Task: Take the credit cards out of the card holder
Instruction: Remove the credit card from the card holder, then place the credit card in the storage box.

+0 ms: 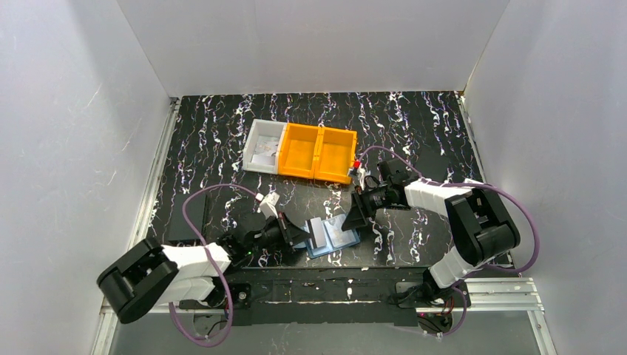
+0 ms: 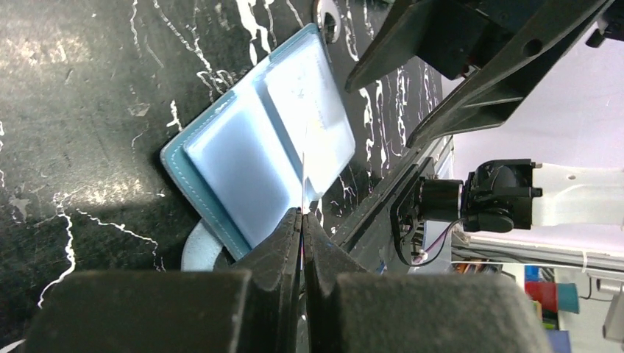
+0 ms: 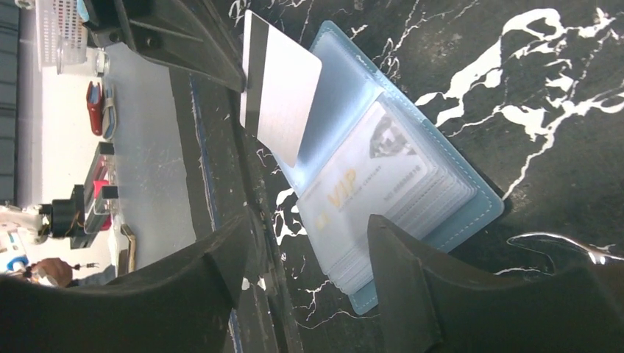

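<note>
The blue card holder (image 1: 336,238) lies open on the black marbled table between the two arms. My left gripper (image 2: 302,215) is shut on one credit card (image 2: 303,173), seen edge-on here, standing upright over the holder (image 2: 243,158). In the right wrist view that card (image 3: 283,103) is pale grey with a dark stripe, raised above the holder's (image 3: 471,209) left half. A "VIP" card (image 3: 368,184) sits in the clear pockets of the right half. My right gripper (image 3: 305,243) stands open just above the holder's near end, touching nothing.
Two joined orange bins (image 1: 318,151) and a white bin (image 1: 264,146) stand behind the holder. The red-topped cable plug on my right arm's wrist is by the orange bin's corner. A dark flat plate (image 1: 177,218) lies at the left, and the table's front rail (image 1: 333,285) runs close below the holder.
</note>
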